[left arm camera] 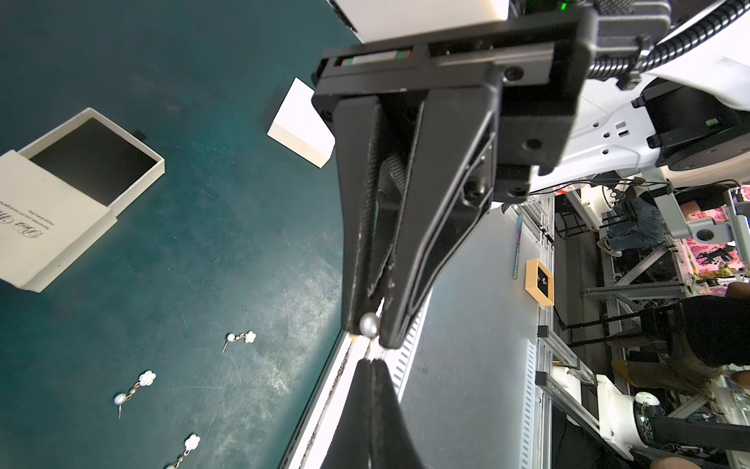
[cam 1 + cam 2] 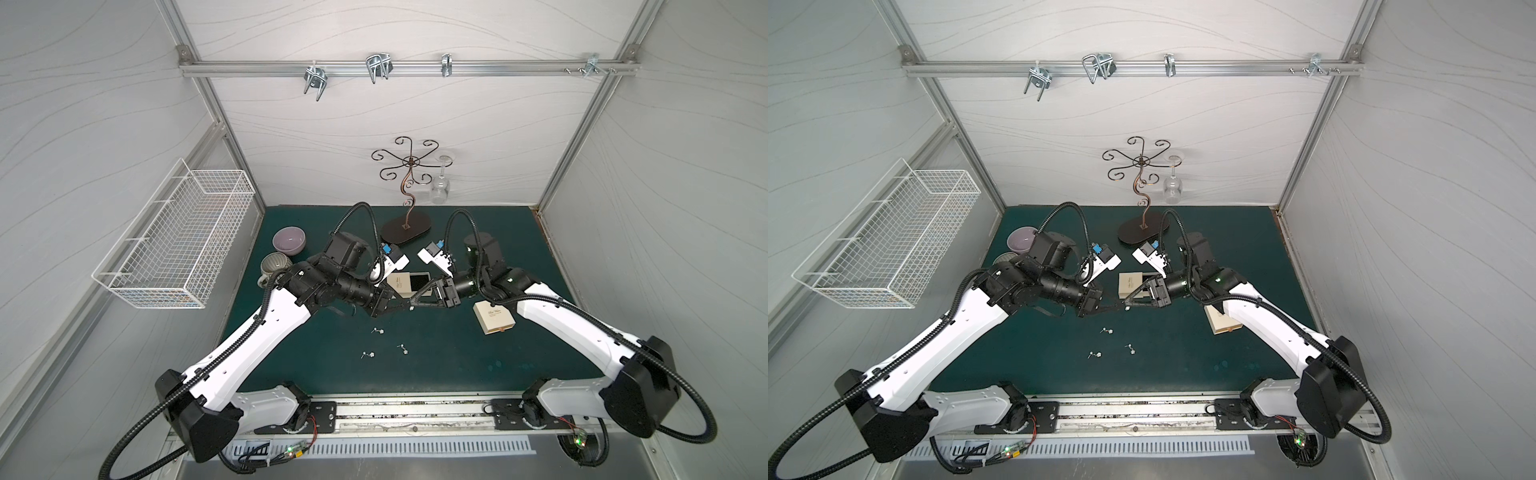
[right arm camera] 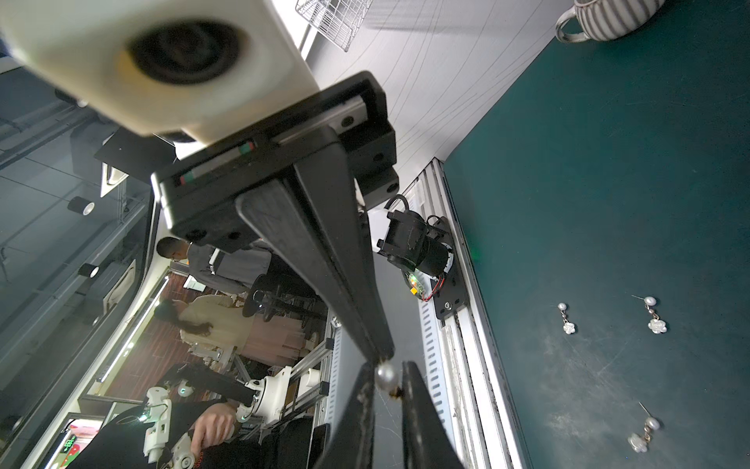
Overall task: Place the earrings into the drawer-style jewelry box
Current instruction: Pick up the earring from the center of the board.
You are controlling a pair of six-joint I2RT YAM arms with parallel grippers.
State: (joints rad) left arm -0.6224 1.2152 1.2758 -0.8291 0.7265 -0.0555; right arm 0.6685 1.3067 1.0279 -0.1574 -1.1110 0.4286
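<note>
My two grippers meet tip to tip above the green mat, in front of the open drawer-style jewelry box (image 2: 398,284) (image 1: 57,215), whose black-lined drawer (image 1: 95,158) is slid out. One earring (image 2: 411,308) (image 1: 369,325) (image 3: 385,375) hangs between them. My right gripper (image 3: 385,371) (image 2: 414,306) is closed around its pearl. My left gripper (image 1: 371,363) (image 2: 405,308) is shut, pinching the earring's thin end just beyond the pearl. Three more earrings lie on the mat nearer the front edge, one leftmost (image 2: 377,331) (image 1: 240,338), one farthest back, one rightmost (image 2: 403,349) (image 3: 566,318).
A second, closed cream box (image 2: 494,318) (image 1: 302,126) lies under my right forearm. A purple bowl (image 2: 289,240) and striped mug (image 2: 274,266) stand at the back left. A scrolled metal stand (image 2: 407,230) with a hanging wine glass (image 2: 440,187) is behind. A wire basket (image 2: 174,245) hangs on the left wall.
</note>
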